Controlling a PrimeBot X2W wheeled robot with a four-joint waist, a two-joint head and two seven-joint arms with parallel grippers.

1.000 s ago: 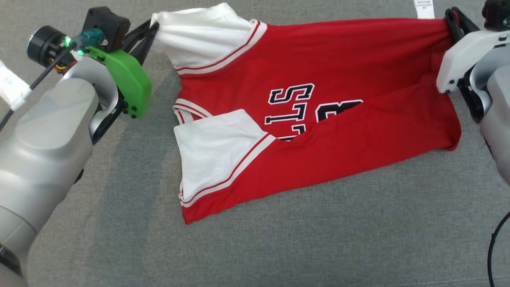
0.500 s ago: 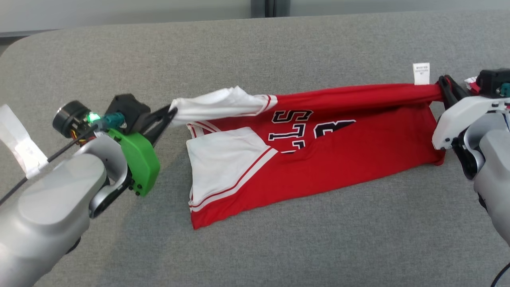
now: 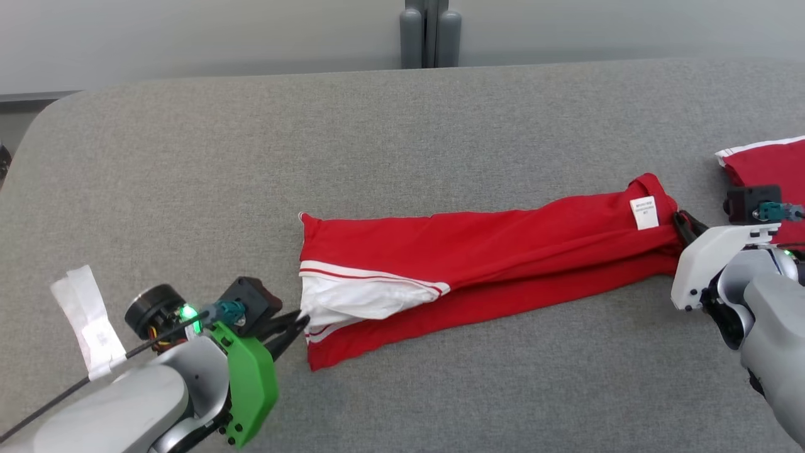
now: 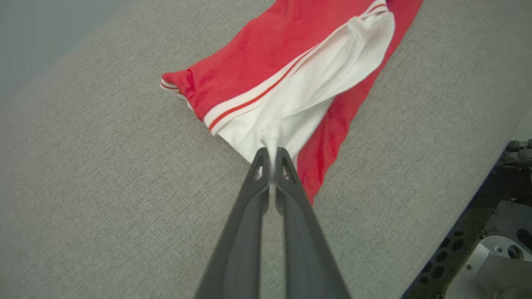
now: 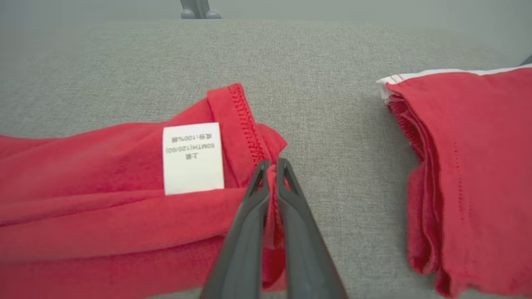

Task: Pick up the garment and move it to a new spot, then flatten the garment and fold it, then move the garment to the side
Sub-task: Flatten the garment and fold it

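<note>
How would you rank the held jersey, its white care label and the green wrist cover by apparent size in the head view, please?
Largest: jersey, by far.
Next: green wrist cover, though nearness to the camera enlarges it.
Smallest: white care label.

A folded red pile (image 3: pixel 768 165) rests on the grey table (image 3: pixel 377 138).

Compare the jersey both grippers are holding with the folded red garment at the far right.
The held jersey lies stretched long between the left gripper and right gripper, pinched at both ends; the folded garment is a compact layered stack, ungripped. The held jersey shows a broad white panel and a label; the folded garment just thin white trim. Both are red, on the grey surface.
</note>
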